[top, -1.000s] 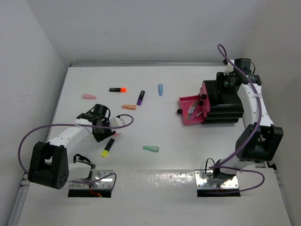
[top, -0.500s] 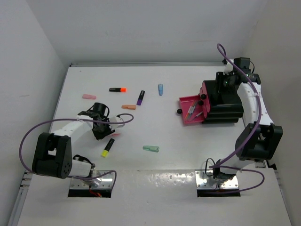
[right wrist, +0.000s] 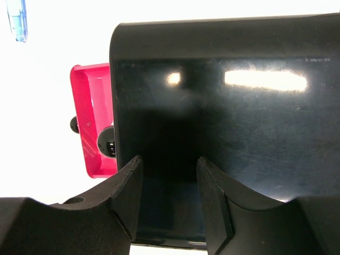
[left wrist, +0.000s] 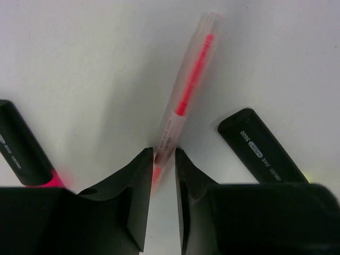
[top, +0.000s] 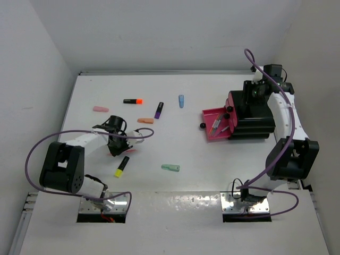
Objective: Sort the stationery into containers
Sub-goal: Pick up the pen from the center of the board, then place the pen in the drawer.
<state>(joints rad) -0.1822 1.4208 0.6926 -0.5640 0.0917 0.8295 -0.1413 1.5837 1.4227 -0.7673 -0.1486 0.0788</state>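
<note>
In the left wrist view a clear pen with pink-red ink (left wrist: 187, 94) lies on the white table. My left gripper (left wrist: 163, 154) has its jaws nearly together, still closing around the pen's near end. From above, this gripper (top: 118, 144) is low at the table's left. My right gripper (right wrist: 169, 162) hangs open over the top of the black box (right wrist: 223, 95) and holds nothing. The box (top: 256, 114) carries magenta drawers. One drawer (top: 214, 126) is pulled out with a few items in it.
A pink-tipped black highlighter (left wrist: 24, 150) and a yellow-tipped one (left wrist: 261, 152) flank the pen. Scattered on the table: a pink stub (top: 100, 109), an orange-tipped highlighter (top: 133, 101), a purple one (top: 159, 110), an orange stub (top: 145, 120), a blue piece (top: 181, 101), a mint piece (top: 170, 168).
The left arm has swung a little toward the table's middle and lowered, and its jaws have narrowed around the pen. The right arm has not moved.
</note>
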